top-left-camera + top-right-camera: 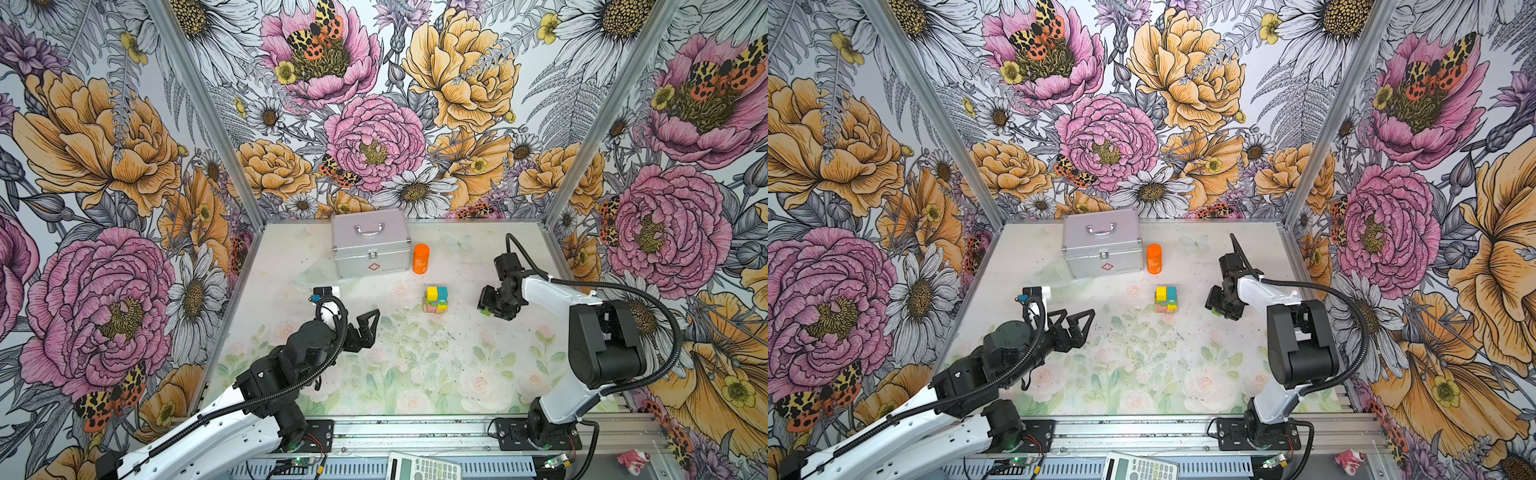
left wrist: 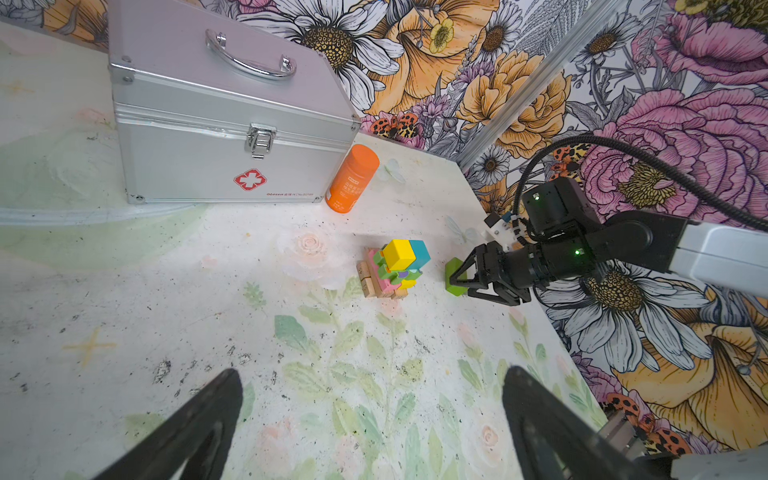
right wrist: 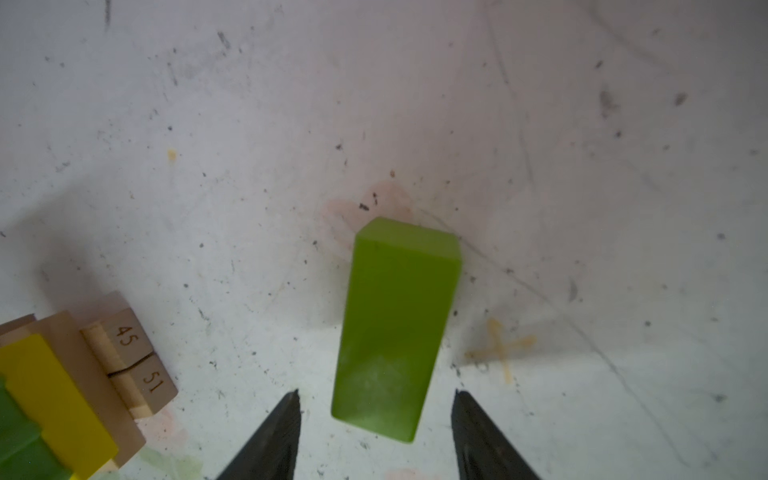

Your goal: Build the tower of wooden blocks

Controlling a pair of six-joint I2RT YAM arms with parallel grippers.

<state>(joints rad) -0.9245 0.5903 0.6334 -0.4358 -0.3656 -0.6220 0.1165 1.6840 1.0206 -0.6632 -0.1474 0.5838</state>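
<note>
The tower (image 1: 435, 299) (image 1: 1166, 299) stands mid-table: tan planks and a pink plank at the base, green and yellow pieces above, a yellow and a teal cube on top. It also shows in the left wrist view as the tower (image 2: 395, 268). A lime-green bar (image 3: 395, 324) (image 2: 454, 274) rests on the table to the tower's right. My right gripper (image 3: 376, 395) (image 1: 488, 305) is open, a fingertip on each side of the bar's near end with a gap at both. My left gripper (image 1: 372, 320) (image 2: 372, 378) is wide open and empty, left of the tower.
A silver metal case (image 1: 370, 243) sits at the back with an orange bottle (image 1: 421, 258) beside it, just behind the tower. A calculator (image 1: 424, 467) and a pink object (image 1: 631, 459) lie on the front rail. Floral walls enclose three sides.
</note>
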